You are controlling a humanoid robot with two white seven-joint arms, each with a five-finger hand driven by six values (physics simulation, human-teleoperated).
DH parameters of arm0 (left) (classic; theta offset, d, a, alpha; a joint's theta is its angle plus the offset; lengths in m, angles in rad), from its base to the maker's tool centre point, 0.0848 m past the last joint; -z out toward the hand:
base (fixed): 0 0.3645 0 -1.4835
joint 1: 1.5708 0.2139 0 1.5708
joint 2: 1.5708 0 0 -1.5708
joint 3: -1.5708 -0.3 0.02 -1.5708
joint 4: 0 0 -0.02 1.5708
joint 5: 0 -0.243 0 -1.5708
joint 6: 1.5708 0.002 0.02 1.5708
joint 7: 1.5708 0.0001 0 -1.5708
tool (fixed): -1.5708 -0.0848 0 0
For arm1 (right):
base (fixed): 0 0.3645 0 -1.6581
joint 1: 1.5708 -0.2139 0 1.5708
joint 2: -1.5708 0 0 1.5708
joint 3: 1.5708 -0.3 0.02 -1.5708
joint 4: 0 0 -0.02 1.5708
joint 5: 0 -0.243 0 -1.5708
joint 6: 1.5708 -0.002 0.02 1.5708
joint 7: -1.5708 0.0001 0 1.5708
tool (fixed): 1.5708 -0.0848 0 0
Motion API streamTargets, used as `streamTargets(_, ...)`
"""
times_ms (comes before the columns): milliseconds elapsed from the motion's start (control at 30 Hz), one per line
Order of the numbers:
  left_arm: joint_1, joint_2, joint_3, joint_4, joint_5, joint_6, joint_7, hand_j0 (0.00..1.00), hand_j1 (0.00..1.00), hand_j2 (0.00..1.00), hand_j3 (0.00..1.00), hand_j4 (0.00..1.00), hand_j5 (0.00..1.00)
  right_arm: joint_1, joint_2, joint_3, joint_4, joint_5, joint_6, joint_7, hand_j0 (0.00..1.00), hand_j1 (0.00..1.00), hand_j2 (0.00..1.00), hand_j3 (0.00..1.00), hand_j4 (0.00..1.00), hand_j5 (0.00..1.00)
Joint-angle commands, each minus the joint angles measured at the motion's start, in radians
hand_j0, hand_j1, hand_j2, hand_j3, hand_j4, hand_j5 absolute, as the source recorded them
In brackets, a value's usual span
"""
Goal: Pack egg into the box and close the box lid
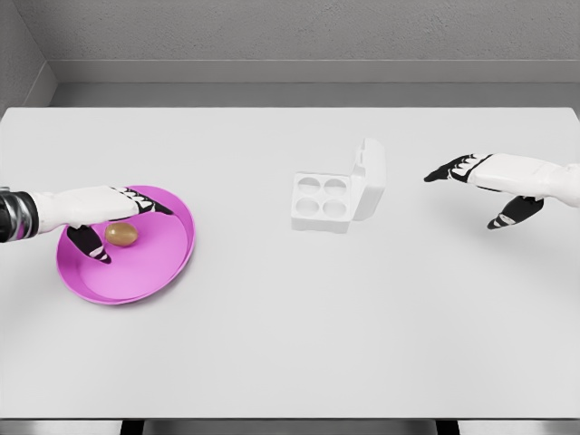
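A brown egg [121, 235] lies in a magenta plate [163, 263] at the table's left. My left hand [120, 222] reaches over the plate, fingers [149, 204] above the egg and thumb [89, 243] below it, spread around the egg without closing on it. A white egg box [323, 203] with four empty cups stands in the middle, its lid [370, 179] raised upright on the right side. My right hand [476, 192] hovers open to the right of the box, well apart from it.
The white table [290, 344] stretches wide; its front edge runs along the bottom. A grey wall stands behind the far edge.
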Motion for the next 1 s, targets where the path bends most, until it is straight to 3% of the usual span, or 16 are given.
streamTargets(0, 0.000, 0.003, 0.000, 0.002, 0.004, 0.001, 0.000, 1.00, 1.00, 1.00, 1.00, 1.00, 1.00, 0.000, -0.001, -0.003, 0.001, -0.008, 0.003, 0.000, 1.00, 1.00, 1.00, 1.00, 1.00, 1.00)
streamTargets(833, 0.014, 0.004, 0.003, 0.017, 0.006, 0.001, 0.000, 1.00, 1.00, 1.00, 1.00, 1.00, 1.00, -0.005, 0.040, 0.024, 0.051, -0.008, 0.003, -0.002, 1.00, 1.00, 1.00, 1.00, 1.00, 1.00)
streamTargets(967, 0.014, 0.004, 0.003, 0.017, 0.007, 0.003, 0.000, 0.91, 0.91, 0.91, 0.91, 0.91, 0.91, -0.012, 0.045, 0.023, 0.049, -0.008, 0.003, -0.003, 1.00, 1.00, 1.00, 1.00, 1.00, 1.00)
